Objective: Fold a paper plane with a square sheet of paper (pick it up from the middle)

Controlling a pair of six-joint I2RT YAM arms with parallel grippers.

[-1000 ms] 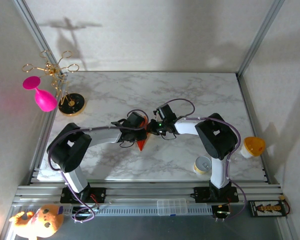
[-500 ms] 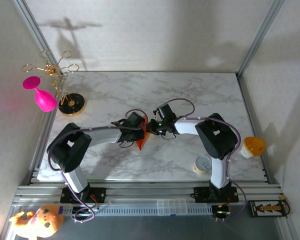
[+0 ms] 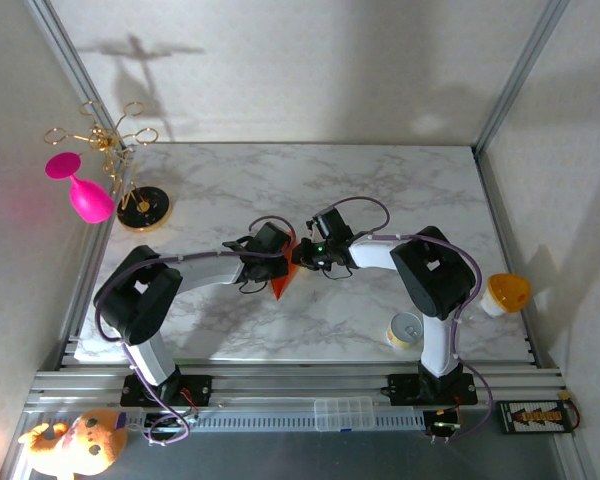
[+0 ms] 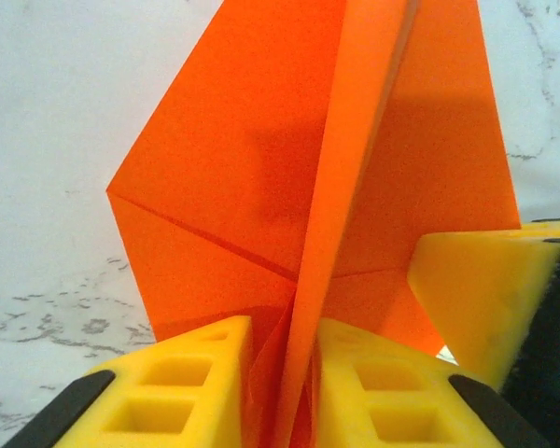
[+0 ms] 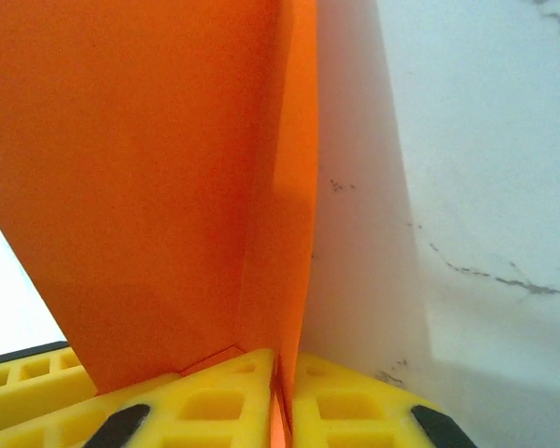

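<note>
Task thing: the bright orange folded paper plane [image 3: 282, 282], a narrow triangle held between the two grippers over the middle of the white marble table [image 3: 400, 190].
Long axis: in the top view it runs far to near, leaning slightly left at the near end.
Pointing: the sharp tip faces the near edge of the table. Whether the tip touches the marble cannot be told.
Left gripper [image 4: 285, 392]: its yellow fingers [image 4: 182, 387] are pressed narrow on the raised centre crease of the paper plane [image 4: 252, 187], with flaps spreading to either side.
Right gripper [image 5: 278, 392]: its yellow fingers [image 5: 355, 401] are clamped on a folded edge of the paper plane [image 5: 140, 187], which stands upright beside the marble.
Meeting point: in the top view the left gripper [image 3: 277, 250] and right gripper [image 3: 302, 256] sit just beside each other about midway along the plane.
Surroundings: a pink plastic goblet [image 3: 80, 190] and a gold wire stand [image 3: 120, 150] at the far left corner; a small yellow can [image 3: 407, 330] and an orange-yellow cup [image 3: 507, 292] at the near right, well apart from the paper.
</note>
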